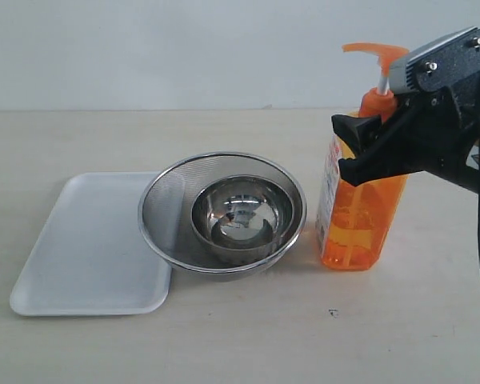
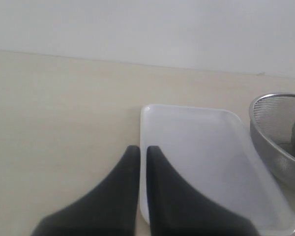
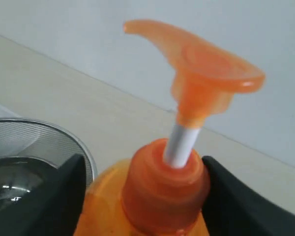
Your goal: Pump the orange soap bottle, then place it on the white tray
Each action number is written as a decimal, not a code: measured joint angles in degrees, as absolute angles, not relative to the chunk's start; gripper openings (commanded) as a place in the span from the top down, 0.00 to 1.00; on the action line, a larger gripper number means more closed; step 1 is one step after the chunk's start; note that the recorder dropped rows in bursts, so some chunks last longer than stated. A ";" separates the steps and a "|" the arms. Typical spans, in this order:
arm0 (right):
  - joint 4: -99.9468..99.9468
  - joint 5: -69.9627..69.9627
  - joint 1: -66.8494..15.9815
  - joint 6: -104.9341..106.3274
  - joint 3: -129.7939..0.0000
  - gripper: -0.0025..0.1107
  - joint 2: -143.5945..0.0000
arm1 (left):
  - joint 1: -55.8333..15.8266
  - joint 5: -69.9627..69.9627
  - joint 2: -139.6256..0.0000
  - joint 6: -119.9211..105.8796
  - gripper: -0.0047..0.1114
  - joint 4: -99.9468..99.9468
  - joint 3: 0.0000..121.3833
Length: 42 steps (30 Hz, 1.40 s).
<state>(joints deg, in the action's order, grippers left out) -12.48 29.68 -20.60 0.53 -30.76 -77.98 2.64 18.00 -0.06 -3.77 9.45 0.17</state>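
Right gripper (image 1: 346, 146) straddles the orange soap bottle (image 1: 360, 224); contact unclear.

The orange soap bottle (image 3: 152, 196) fills the near view, its pump head (image 3: 206, 73) raised on a white stem (image 3: 179, 145) above the round collar (image 3: 162, 182). The right gripper (image 3: 142, 169) straddles that collar, one black finger (image 3: 54, 201) on each side; whether they press it is unclear. A steel mesh strainer (image 3: 44, 142) holding a steel bowl (image 3: 10, 182) stands close beside the bottle on the pale surface (image 3: 64, 98).
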 measured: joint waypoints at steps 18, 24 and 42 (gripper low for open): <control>7.10 24.60 -20.60 0.00 -30.18 0.75 -72.55 | 2.64 18.00 -0.06 -3.77 0.92 9.45 0.17; 7.69 24.70 -20.60 0.00 -30.18 0.86 -72.55 | 2.64 18.00 -0.06 -3.77 0.92 9.45 0.17; -7.79 24.01 -20.60 -0.65 -30.18 0.98 -72.43 | 2.64 18.00 -0.06 -3.77 0.92 9.45 0.17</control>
